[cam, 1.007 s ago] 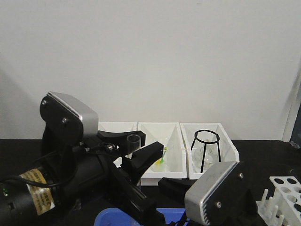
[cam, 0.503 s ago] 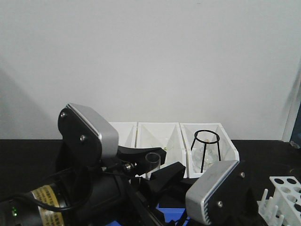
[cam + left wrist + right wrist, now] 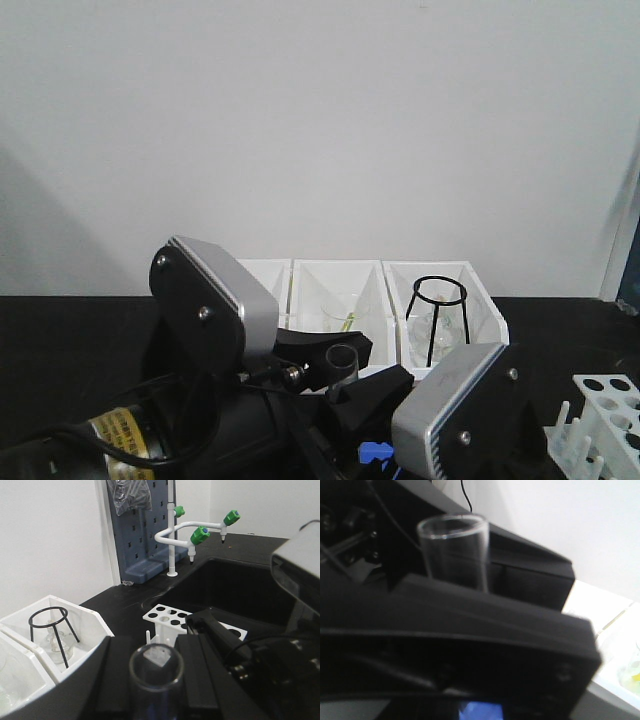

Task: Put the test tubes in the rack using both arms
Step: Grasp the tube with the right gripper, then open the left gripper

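Note:
A clear test tube stands upright between the two black fingers of my left gripper, which is shut on it. Its open rim shows in the front view just right of the left arm's silver housing. In the right wrist view the same tube rises behind a blurred black bar. The right arm's housing sits low, right of the tube. My right gripper reaches in close beside the tube; its jaws are too dark to read. The white rack stands behind the tube, and its corner shows at the front view's lower right.
Three white bins line the back wall; the right one holds a black wire tripod and glassware. A blue object lies low between the arms. A black sink, a white faucet with green knobs and a grey pegboard lie beyond the rack.
The left arm has swung right and lower, carrying the test tube toward the right arm. The blue object is now mostly covered. The right arm has barely moved.

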{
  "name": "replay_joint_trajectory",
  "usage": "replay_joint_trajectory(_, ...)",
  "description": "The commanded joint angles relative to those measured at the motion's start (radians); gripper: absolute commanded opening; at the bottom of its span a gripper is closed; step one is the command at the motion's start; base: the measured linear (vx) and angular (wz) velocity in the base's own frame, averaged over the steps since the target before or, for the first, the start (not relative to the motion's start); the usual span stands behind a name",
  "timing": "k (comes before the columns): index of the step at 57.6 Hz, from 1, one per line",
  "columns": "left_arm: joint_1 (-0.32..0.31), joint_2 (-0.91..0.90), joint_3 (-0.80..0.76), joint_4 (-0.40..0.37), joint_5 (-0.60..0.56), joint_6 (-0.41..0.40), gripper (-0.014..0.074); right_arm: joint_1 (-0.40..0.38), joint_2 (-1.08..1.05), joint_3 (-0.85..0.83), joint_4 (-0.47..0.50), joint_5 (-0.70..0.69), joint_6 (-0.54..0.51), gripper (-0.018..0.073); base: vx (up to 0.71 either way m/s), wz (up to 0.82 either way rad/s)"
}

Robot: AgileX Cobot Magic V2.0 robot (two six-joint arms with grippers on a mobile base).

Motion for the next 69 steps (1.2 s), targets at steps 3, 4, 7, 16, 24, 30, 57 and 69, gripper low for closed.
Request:
replay_joint_trajectory(3, -0.008, -0.023, -0.034, -0.006, -0.067, -0.01, -0.002, -0.001, -0.018, -0.035, 0.001, -0.095, -0.002, -0.0001, 0.0, 0.0)
replay_joint_trajectory(4, -0.008, -0.023, -0.034, -0.006, -0.067, -0.01, -0.002, -0.001, -0.018, -0.035, 0.001, -0.095, -0.002, -0.0015, 0.0, 0.0)
replay_joint_trajectory(7, -0.008, -0.023, -0.034, -0.006, -0.067, -0.01, -0.002, -0.001, -0.018, -0.035, 0.001, -0.095, -0.002, -0.0013, 0.0, 0.0)
replay_joint_trajectory(16, -0.008, -0.023, -0.034, -0.006, -0.068, -0.009, -0.0012, -0.001, -0.018, -0.035, 0.001, -0.095, -0.002, -0.0011, 0.0, 0.0)
replay_joint_trajectory(24, -0.008, -0.023, -0.034, -0.006, -0.074, -0.008, 0.0032, -0.001, -0.018, -0.035, 0.001, -0.095, -0.002, -0.0011, 0.0, 0.0)
replay_joint_trajectory(30, -0.005, -0.023, -0.034, -0.006, -0.077, -0.008, 0.0107, -0.001, -0.018, -0.035, 0.001, -0.094, -0.002, -0.001, 0.0, 0.0)
replay_joint_trajectory(57, -0.005, -0.035, -0.036, -0.006, -0.141, 0.019, 0.0528, -0.001, -0.018, -0.035, 0.001, -0.091, -0.002, -0.0007, 0.0, 0.0)
replay_joint_trajectory(69, -0.005, -0.08, -0.059, -0.006, -0.205, 0.076, 0.0529, -0.001, -0.018, -0.035, 0.001, -0.082, -0.002, -0.0007, 0.0, 0.0)
